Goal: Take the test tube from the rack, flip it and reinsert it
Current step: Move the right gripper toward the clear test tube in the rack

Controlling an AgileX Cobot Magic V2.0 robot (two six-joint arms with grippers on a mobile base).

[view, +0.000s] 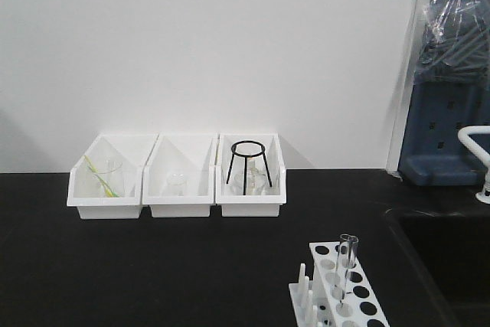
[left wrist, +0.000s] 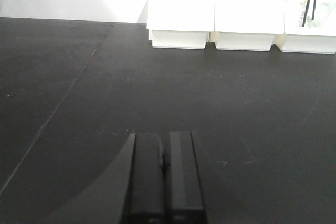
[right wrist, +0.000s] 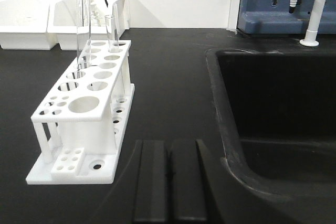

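A wide black bench [view: 153, 266] runs across the room, flat and dull. To the right of the right tool [right wrist: 169, 182], a deep black sink [right wrist: 273, 103] is sunk into the bench.

Far ahead of both tools, against the white wall, three white plastic bins [view: 178, 206] sit side by side and touch. The left bin holds a clear glass cup with a thin yellow-green strip leaning in it. The middle bin holds a small clear glass cup. The right bin holds a black wire stand [view: 248, 165] with a ring on top and thin legs.

Just ahead of the right tool, a bit to its left, is the white plastic rack [right wrist: 89, 93]. Its top plate has round holes. The test tube [right wrist: 81, 30] is thin clear glass, and it stands upright in a hole in the rack's left row.

The right tool's black fingers are pressed together with nothing between them. The left tool [left wrist: 164, 182] looks the same, low over the bench.
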